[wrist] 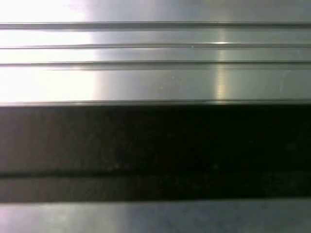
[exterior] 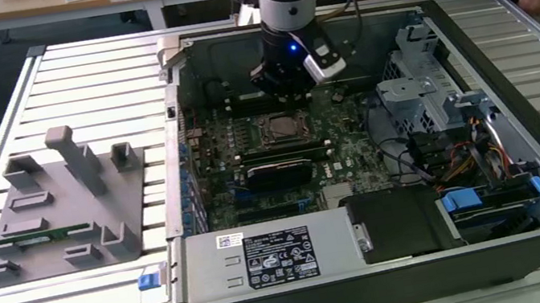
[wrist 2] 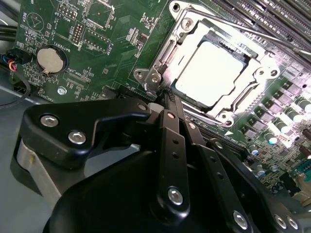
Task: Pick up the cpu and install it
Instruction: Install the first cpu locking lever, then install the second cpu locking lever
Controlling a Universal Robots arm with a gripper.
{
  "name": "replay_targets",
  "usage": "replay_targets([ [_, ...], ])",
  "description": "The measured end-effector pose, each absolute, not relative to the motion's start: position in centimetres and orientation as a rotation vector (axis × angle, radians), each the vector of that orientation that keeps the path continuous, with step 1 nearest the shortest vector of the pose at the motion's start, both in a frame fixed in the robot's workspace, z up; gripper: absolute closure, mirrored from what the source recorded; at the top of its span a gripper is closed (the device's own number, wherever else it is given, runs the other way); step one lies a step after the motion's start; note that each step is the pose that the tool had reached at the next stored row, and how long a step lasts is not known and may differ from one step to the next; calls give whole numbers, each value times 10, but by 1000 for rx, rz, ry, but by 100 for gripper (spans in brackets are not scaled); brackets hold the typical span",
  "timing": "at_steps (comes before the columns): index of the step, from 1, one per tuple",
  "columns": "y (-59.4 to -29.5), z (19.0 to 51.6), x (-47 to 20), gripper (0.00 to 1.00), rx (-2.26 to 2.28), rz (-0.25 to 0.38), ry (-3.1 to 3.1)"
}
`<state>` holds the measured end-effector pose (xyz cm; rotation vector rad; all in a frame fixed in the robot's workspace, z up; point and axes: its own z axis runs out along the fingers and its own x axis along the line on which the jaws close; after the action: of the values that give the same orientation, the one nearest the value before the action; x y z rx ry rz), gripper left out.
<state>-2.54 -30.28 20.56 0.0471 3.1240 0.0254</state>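
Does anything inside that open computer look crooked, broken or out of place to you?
Nothing stands out. The cpu lies flat and square inside its socket on the green board, with the pincer just beside the socket's corner. No loose parts or damage show around it.

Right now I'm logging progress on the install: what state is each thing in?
cpu: seated in the socket.
socket: frame open, cpu exposed.
gripper: shut, beside the socket, holding nothing.
case: side off, lying flat.
memory stick: on the grey holder.
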Motion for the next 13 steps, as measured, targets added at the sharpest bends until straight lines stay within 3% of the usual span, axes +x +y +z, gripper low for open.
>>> replay_targets([
  [13, -312, 206, -25, 89, 47, 25, 3124],
])
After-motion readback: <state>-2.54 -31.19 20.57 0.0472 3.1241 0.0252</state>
